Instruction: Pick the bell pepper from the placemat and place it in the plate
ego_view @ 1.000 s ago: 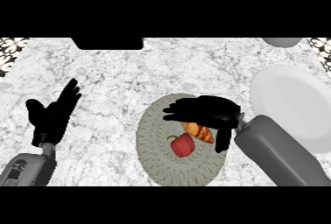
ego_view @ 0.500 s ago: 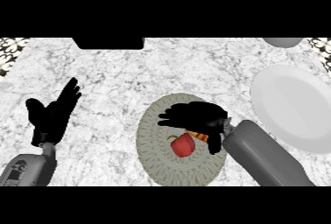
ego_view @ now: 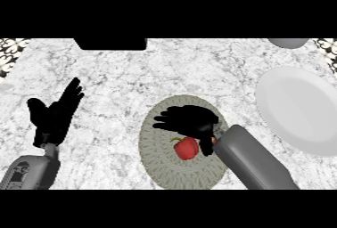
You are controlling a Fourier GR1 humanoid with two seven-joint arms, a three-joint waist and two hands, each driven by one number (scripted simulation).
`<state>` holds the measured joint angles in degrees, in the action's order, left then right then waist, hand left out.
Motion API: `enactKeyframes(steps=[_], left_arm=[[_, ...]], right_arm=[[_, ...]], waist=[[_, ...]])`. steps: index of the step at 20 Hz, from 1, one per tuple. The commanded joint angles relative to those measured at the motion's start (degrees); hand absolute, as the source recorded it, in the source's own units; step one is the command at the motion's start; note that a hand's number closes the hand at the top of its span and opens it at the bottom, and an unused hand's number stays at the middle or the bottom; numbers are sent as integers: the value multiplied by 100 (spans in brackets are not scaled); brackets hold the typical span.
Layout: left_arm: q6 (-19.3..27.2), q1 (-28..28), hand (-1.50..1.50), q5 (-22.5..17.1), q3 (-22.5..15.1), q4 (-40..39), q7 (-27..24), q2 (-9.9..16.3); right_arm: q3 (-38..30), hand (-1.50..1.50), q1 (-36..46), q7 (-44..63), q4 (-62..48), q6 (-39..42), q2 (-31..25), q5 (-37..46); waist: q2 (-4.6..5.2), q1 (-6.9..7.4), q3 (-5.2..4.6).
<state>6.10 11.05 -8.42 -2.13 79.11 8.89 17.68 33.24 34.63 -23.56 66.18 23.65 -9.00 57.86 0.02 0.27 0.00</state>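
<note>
1. Since a second ago the right hand point(ego_view: 191, 121) has moved slightly left across the placemat point(ego_view: 158, 164); it is still just above and to the right of the bell pepper point(ego_view: 186, 148).
2. The orange item seen next to the pepper earlier is now almost fully hidden under the hand; only a sliver shows at the pepper's right edge.
3. Right hand state: fingers nearly straight, pointing left behind the pepper, thumb extending down along its right side. No closed grasp visible; cannot tell whether it touches.
4. Bell pepper: red, green stem, lying on the placemat near its centre, unmoved.
5. Plate point(ego_view: 296, 109): white, well right of the placemat, apart from it.
6. Left hand point(ego_view: 54, 116): open, fingers straight and up, resting well left of the placemat, unchanged.
</note>
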Motion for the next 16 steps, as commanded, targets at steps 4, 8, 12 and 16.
enactKeyframes(steps=[4, 8, 12, 16], left_arm=[[-104, -568, 0, 107, 40, 486, -31, -162], [40, -353, 0, 323, 9, 55, -327, -380], [-352, -389, 0, 202, 367, -110, -459, -92], [-331, -266, 0, 163, 380, 240, 73, -123]], right_arm=[[10, -150, 28, -185, -342, 72, 178, 627], [452, 150, -90, -725, -401, 15, 103, 890], [249, 150, -200, -885, -216, 60, 249, 979], [97, 150, -624, -969, 161, 87, 144, 961]], waist=[[-7, 18, 1], [2, -1, 0], [-2, -16, -1], [-10, -27, 1]])
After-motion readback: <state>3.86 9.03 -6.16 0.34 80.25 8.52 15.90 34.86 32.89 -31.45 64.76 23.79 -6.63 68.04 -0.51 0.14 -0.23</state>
